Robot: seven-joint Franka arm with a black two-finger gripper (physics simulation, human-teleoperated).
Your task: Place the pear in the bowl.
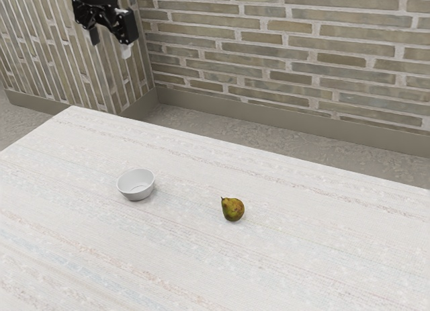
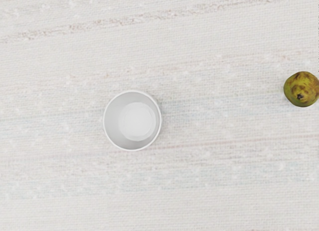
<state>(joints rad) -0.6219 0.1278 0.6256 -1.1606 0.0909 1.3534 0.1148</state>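
Observation:
High up at the exterior view's upper left, my black gripper (image 1: 110, 43) hangs open above the table, its two fingers apart with nothing between them. The small grey-white bowl (image 1: 136, 184) stands upright on the table, with nothing inside. Toward the exterior view's right from it, a green-brown pear (image 1: 233, 209) rests directly on the table, apart from the bowl. From above, the wrist view gives the round bowl (image 2: 132, 120) and the pear (image 2: 302, 89), which is partly cut off by the picture's edge.
A pale, faintly striped cloth-like surface covers the table (image 1: 309, 257). Its far edge runs in front of a strip of floor, and a brick wall (image 1: 289, 49) rises behind. No other objects stand near the bowl and the pear.

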